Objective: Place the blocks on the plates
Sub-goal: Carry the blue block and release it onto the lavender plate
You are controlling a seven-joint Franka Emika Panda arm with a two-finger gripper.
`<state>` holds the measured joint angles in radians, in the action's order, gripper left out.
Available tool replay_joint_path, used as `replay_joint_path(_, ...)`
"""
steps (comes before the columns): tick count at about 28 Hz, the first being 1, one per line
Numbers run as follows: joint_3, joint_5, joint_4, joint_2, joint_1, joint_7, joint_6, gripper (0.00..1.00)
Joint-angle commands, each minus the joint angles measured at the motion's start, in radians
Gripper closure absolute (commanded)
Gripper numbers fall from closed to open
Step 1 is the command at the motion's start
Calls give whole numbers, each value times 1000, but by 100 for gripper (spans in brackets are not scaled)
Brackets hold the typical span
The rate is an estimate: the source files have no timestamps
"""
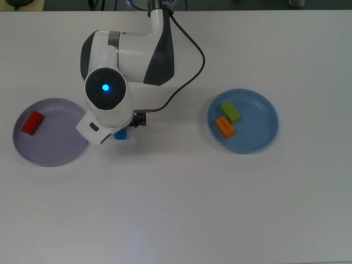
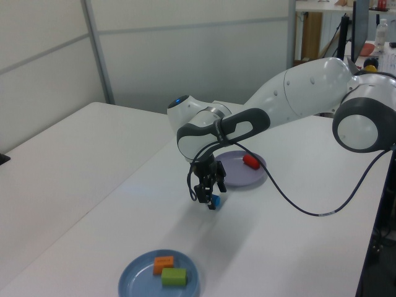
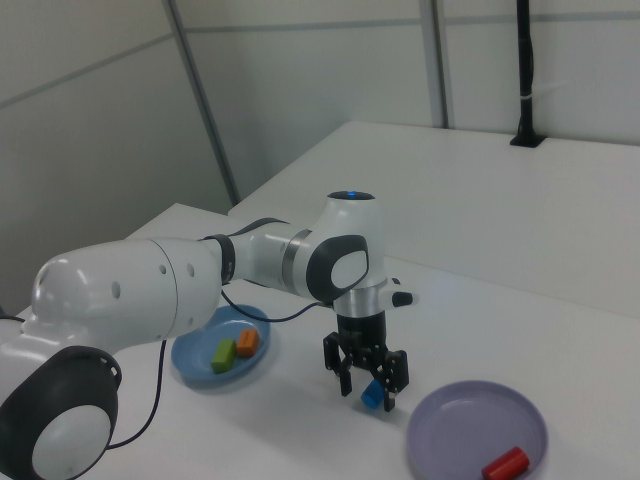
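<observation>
The black two-finger claw [image 3: 372, 385] stands spread around the small blue cube [image 3: 373, 394], which rests on the white desk [image 1: 176, 198] just beside the pale lavender round plate [image 1: 52, 151] holding the red oblong block [image 1: 32, 122]. The green oblong block [image 1: 230, 112] and orange oblong block [image 1: 225, 127] lie on the light blue round plate [image 1: 258, 129].

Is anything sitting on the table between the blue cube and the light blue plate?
No. In the top view, only bare white table lies between the blue cube and the light blue plate.
</observation>
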<state>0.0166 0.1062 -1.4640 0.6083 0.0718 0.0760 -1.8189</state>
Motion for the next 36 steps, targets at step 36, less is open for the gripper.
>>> replay_joint_path(36, -47, -63, 19, -59, 137, 34, -20, 100)
